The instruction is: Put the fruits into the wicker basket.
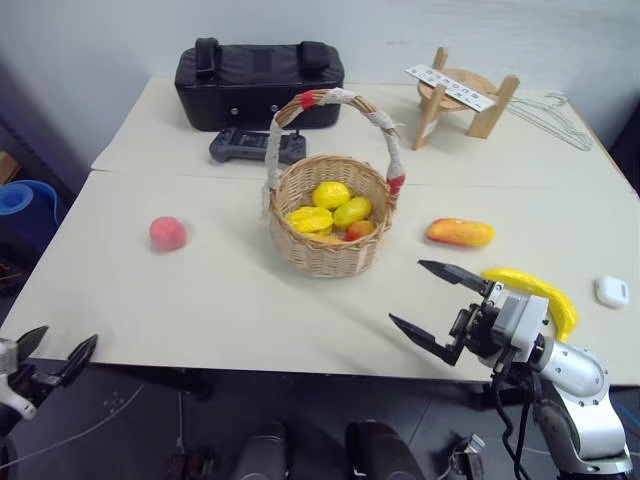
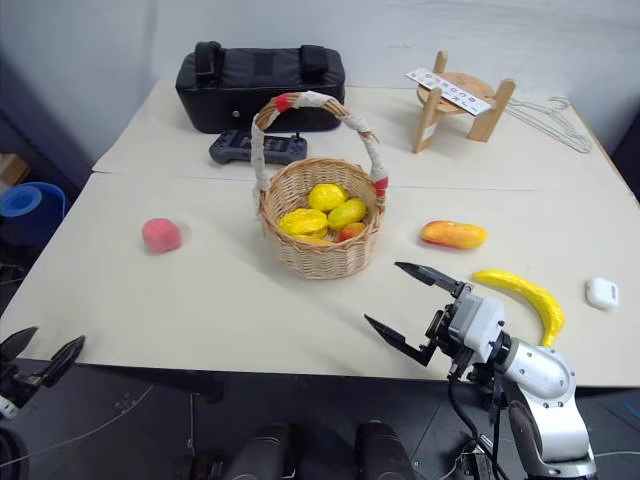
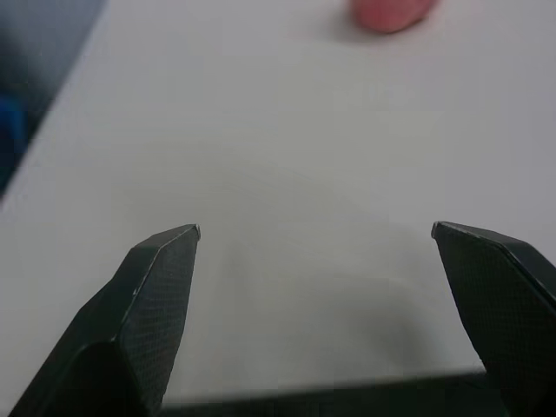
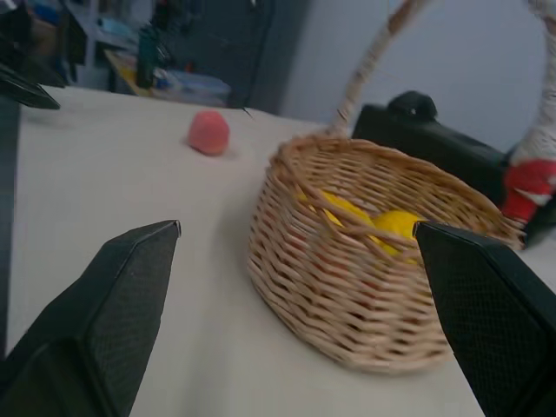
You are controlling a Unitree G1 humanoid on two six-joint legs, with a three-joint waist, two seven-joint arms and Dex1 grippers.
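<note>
The wicker basket (image 1: 330, 215) stands mid-table with several yellow fruits (image 1: 332, 194) inside. A pink-red peach (image 1: 168, 233) lies on the table to its left, also seen as the peach (image 3: 391, 12) ahead of the left fingers. An orange-yellow mango (image 1: 460, 232) lies right of the basket, and a yellow banana (image 1: 535, 293) nearer the front edge. My right gripper (image 1: 435, 303) is open and empty, low over the front right of the table, facing the basket (image 4: 373, 261). My left gripper (image 1: 55, 355) is open and empty at the table's front left edge.
A black zip bag (image 1: 258, 80) and a dark controller (image 1: 256, 146) sit behind the basket. A wooden stand (image 1: 462, 100) and wire hangers (image 1: 555, 120) are at the back right. A small white case (image 1: 610, 290) lies at the right edge. A blue bin (image 1: 25, 205) is off-table left.
</note>
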